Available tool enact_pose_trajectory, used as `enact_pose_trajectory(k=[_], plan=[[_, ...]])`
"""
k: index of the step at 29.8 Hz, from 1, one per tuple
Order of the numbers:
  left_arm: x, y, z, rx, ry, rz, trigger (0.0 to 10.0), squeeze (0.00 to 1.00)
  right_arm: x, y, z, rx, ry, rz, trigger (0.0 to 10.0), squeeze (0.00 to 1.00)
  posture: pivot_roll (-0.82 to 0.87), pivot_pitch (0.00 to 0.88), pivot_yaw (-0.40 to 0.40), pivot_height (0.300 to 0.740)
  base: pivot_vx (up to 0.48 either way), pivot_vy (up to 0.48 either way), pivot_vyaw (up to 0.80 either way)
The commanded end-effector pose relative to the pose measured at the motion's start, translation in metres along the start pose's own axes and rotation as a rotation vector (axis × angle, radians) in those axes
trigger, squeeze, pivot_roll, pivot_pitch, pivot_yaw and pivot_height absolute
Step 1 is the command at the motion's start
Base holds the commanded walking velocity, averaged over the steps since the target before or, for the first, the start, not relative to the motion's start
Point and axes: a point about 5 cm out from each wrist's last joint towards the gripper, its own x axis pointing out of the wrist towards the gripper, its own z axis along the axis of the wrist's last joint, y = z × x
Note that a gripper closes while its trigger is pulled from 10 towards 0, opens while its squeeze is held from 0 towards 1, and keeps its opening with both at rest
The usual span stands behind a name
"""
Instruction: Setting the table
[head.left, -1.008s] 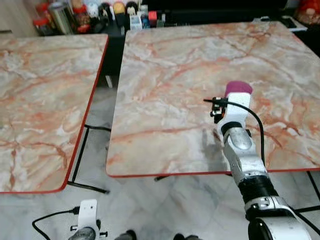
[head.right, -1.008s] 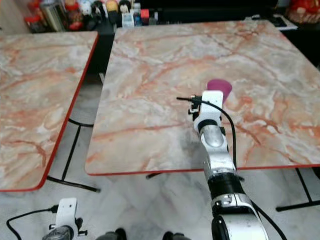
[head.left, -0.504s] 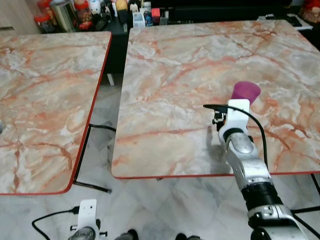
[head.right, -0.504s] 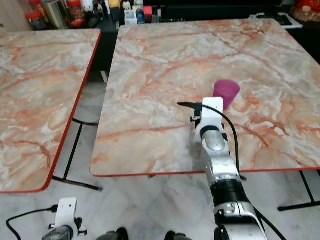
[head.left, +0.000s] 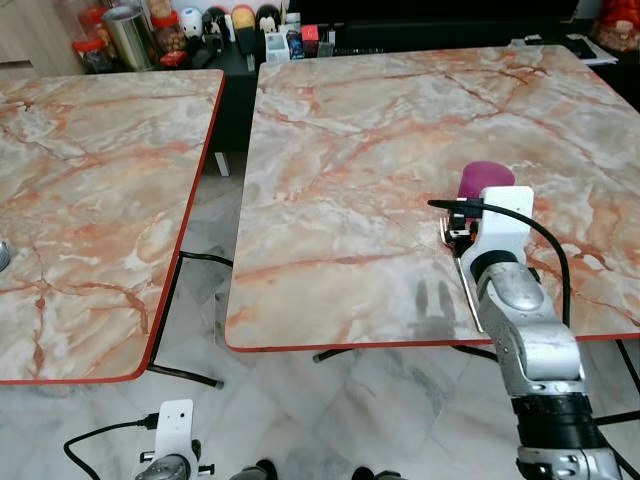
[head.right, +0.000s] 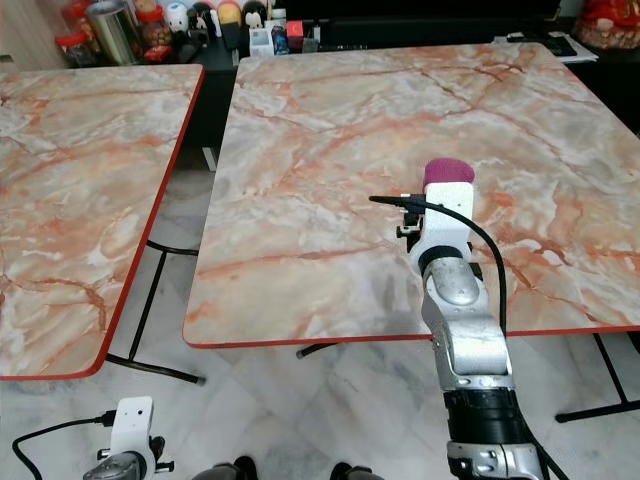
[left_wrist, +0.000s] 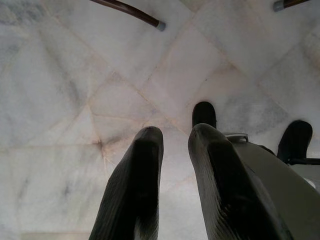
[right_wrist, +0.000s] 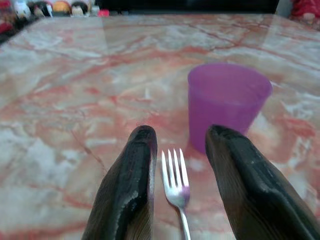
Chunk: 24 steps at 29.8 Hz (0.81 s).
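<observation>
Two tool fingers (right_wrist: 132, 190) (parted) flank fork (right_wrist: 175, 177) beside cup (right_wrist: 227, 102).

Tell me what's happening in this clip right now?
The robot is setting a marble table. Its right claw is out over the near right part of the table, fingers open, with a fork lying on the tabletop between them. A purple cup stands upright just beyond the fork. The left claw hangs idle over the floor, fingers slightly apart, holding nothing.
</observation>
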Motion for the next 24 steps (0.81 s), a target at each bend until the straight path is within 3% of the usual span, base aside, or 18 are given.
enact_pose_trajectory(k=[1,8,19,24], plan=[[-0.001,0.005,-0.007,0.007,0.03,0.007,10.0,0.0,-0.002,-0.005,-0.005,0.016,0.027,-0.014,10.0,0.0,-0.04,0.166,0.023,0.74,0.0,0.0,0.0],[-0.001,0.005,-0.007,0.008,0.03,0.003,10.0,0.0,0.001,-0.016,-0.027,0.025,0.094,-0.013,10.0,0.0,-0.03,0.164,0.022,0.74,0.0,0.0,0.0],[-0.001,0.006,-0.008,0.012,0.035,0.003,10.0,0.0,0.004,-0.01,-0.034,0.036,0.111,0.011,10.0,0.0,-0.02,0.169,0.025,0.74,0.0,0.0,0.0],[-0.001,0.006,-0.008,0.012,0.038,-0.003,10.0,0.0,0.004,-0.015,-0.042,0.035,0.147,-0.037,10.0,0.0,-0.02,0.169,0.025,0.74,0.0,0.0,0.0]])
